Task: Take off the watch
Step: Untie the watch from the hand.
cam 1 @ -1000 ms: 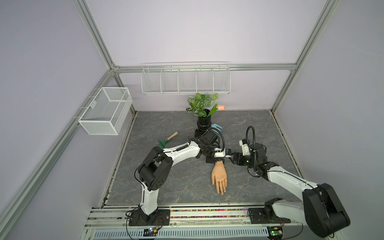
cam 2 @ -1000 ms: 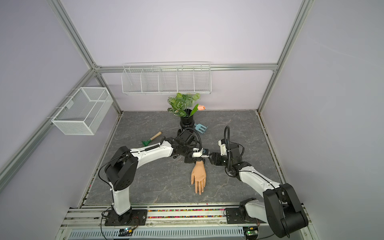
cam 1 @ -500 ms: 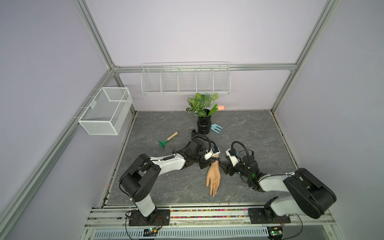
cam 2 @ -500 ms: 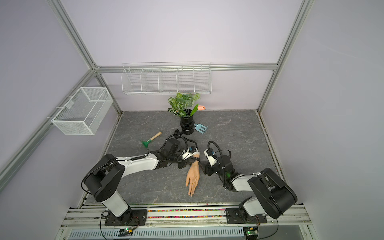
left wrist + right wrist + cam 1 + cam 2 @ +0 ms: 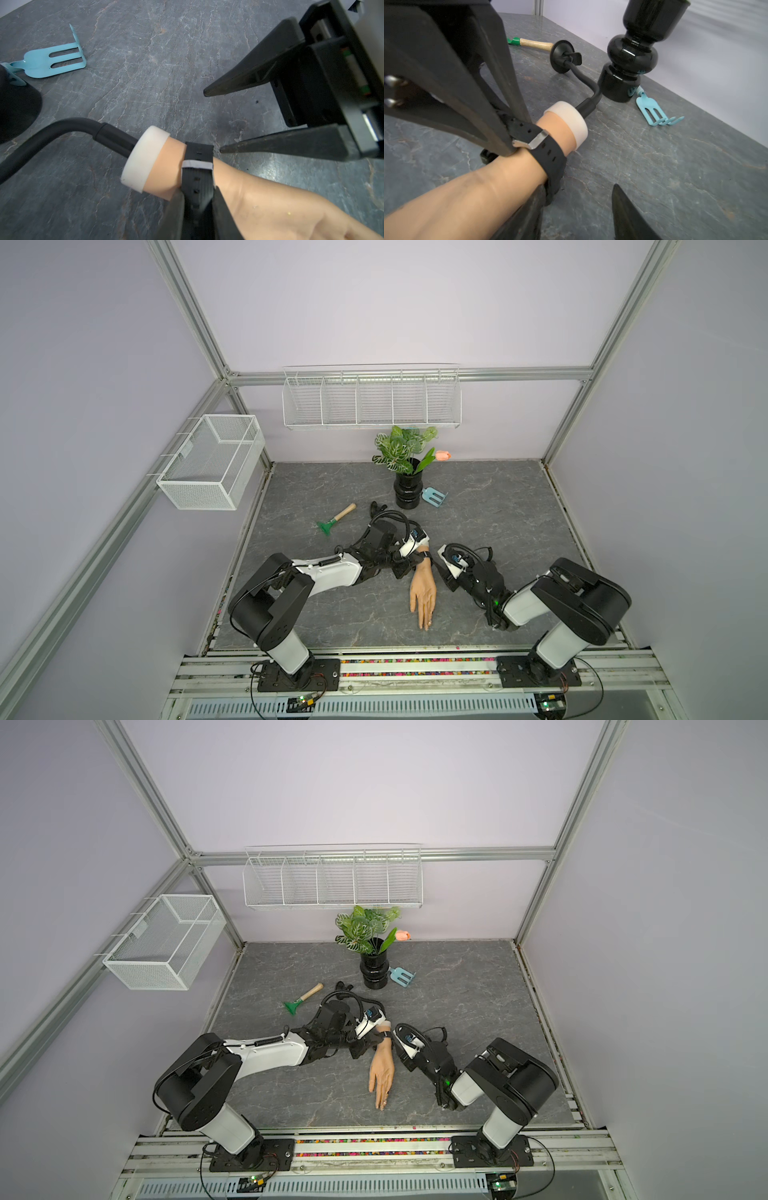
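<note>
On grey stone tabletop, lavender walls

Two white-and-black arms with looped black cables, tapered black claw fingers, green indicator lights.

The left gripper pinches the watch strap on the mannequin hand. The right gripper stands open just beside it.
</note>
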Tool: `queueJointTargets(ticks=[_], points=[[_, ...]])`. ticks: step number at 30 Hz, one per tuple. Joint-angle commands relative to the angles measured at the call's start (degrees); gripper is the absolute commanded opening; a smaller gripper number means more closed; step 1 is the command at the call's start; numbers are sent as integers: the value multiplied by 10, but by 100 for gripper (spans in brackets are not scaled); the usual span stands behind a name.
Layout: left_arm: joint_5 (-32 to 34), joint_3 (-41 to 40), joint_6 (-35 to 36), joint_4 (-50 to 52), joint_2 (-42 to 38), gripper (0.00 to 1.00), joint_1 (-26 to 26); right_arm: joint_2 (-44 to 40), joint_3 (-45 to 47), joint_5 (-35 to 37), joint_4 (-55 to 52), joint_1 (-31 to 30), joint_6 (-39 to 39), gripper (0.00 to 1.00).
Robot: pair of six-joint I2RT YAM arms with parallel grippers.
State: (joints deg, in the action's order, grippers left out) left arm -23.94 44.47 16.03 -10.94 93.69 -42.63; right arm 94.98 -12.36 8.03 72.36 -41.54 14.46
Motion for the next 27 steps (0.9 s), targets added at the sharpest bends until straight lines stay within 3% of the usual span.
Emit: queueJointTargets(ticks=[1, 7, 15, 24, 27], points=[[-32, -6, -37, -57, -2, 1, 2, 10, -5, 43, 39, -21, 52, 52], [-43, -4, -60, -77, 4, 1, 2, 44, -15, 54, 61, -46, 62, 48], [-107, -9, -76, -113, 10, 2, 2, 92, -35, 144, 95, -88, 125, 34], [-101, -17, -121, -171, 23, 2, 1, 83, -45, 112, 89, -100, 127, 14], [-107, -20, -130, -185, 22, 2, 1, 77, -47, 97, 78, -101, 115, 15]])
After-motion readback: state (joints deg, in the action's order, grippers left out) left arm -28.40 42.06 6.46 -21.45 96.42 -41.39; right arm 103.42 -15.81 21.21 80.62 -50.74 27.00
